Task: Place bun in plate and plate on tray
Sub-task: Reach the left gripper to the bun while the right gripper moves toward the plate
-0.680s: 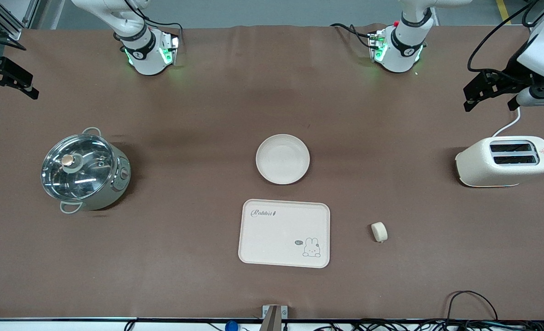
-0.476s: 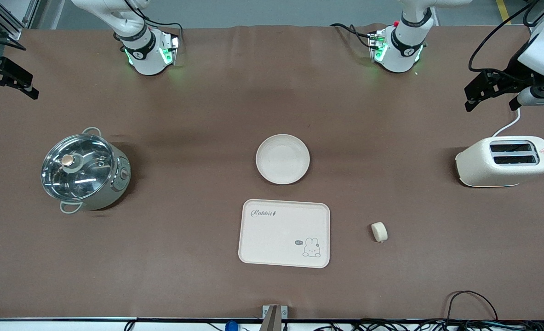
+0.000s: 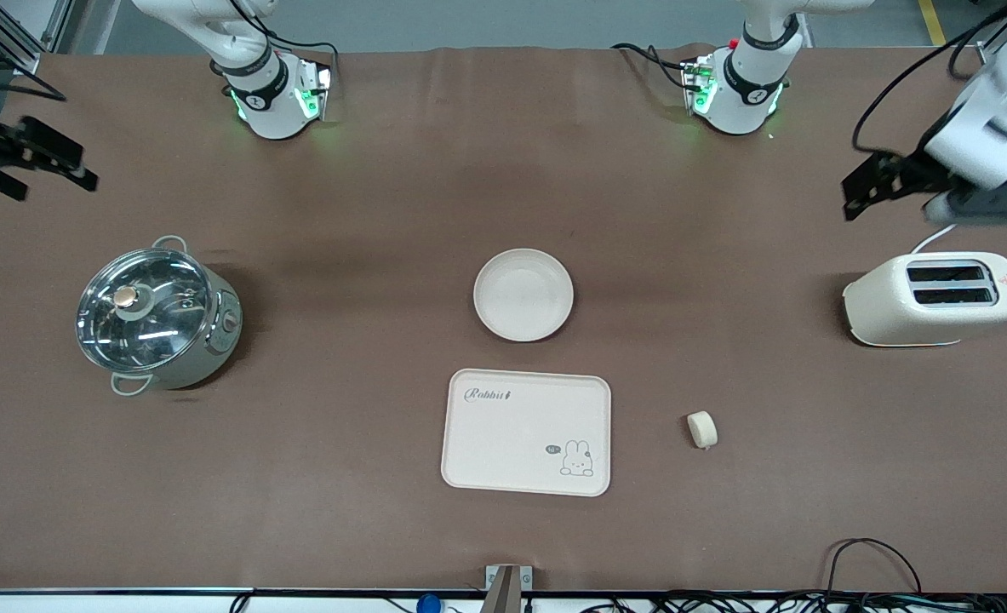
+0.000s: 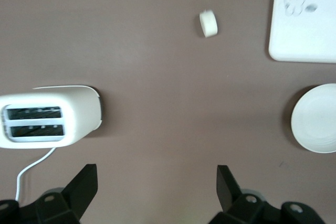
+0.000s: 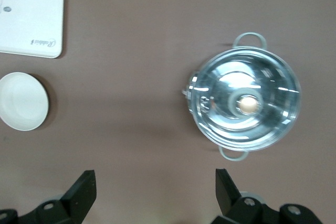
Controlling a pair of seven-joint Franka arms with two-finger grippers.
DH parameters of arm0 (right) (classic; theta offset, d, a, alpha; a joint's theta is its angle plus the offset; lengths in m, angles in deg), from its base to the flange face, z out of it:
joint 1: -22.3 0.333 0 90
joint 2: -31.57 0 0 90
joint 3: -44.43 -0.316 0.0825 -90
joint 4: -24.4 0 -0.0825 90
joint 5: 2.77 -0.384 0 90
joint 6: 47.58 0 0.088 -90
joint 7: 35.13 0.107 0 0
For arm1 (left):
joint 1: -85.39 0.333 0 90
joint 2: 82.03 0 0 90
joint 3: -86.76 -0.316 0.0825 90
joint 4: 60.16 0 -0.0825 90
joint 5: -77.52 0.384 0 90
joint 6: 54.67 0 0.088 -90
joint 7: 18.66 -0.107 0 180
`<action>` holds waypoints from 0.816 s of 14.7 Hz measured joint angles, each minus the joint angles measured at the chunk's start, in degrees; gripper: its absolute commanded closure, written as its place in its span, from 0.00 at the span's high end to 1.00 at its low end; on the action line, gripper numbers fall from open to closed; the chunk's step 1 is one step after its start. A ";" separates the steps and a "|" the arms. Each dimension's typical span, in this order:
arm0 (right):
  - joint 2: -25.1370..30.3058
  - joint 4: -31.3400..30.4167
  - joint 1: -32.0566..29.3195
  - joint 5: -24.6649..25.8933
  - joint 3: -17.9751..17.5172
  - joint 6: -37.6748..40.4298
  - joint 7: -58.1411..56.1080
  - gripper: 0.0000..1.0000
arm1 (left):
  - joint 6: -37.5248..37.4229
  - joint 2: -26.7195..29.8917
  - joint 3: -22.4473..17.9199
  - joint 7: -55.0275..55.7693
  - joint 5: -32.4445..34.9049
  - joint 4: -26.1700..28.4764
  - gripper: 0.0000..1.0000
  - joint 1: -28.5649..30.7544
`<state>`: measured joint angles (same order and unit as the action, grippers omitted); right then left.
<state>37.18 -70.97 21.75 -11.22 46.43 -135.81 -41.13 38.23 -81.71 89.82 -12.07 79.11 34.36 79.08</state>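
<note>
We see bare counter (image 3: pixel 367 477) all round the bun (image 3: pixel 701 429), which lies well apart from the tray (image 3: pixel 526 432) and toaster (image 3: pixel 933 299). The plate (image 3: pixel 523 295) sits near the tray, unblocked above. The pot (image 3: pixel 157 317) stands at the right arm's end, well apart from these.

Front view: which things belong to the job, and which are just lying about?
Job: bun, plate, tray, all apart on the table; none held.
Lying about: pot at the right arm's end; toaster at the left arm's end.
</note>
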 measured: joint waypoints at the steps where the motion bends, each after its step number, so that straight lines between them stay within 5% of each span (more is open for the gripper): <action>1: -1.25 -2.05 1.20 -0.46 -0.09 -3.25 0.31 1.00 | 3.43 -3.65 0.40 0.00 0.00 0.27 1.00 -0.20; 8: -11.55 -12.43 15.08 -3.25 -0.66 -23.05 11.47 1.00 | 40.10 -33.57 4.75 0.06 -2.13 -0.07 1.00 -2.19; 12: -19.52 -13.02 24.34 -5.91 -0.77 -35.33 18.53 1.00 | 48.24 -41.31 4.76 -0.95 0.27 -0.82 1.00 -3.23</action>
<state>17.67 -83.99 46.09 -17.13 45.66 -171.14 -22.60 86.47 -123.03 94.58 -13.01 79.38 33.54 75.85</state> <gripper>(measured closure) 0.000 0.000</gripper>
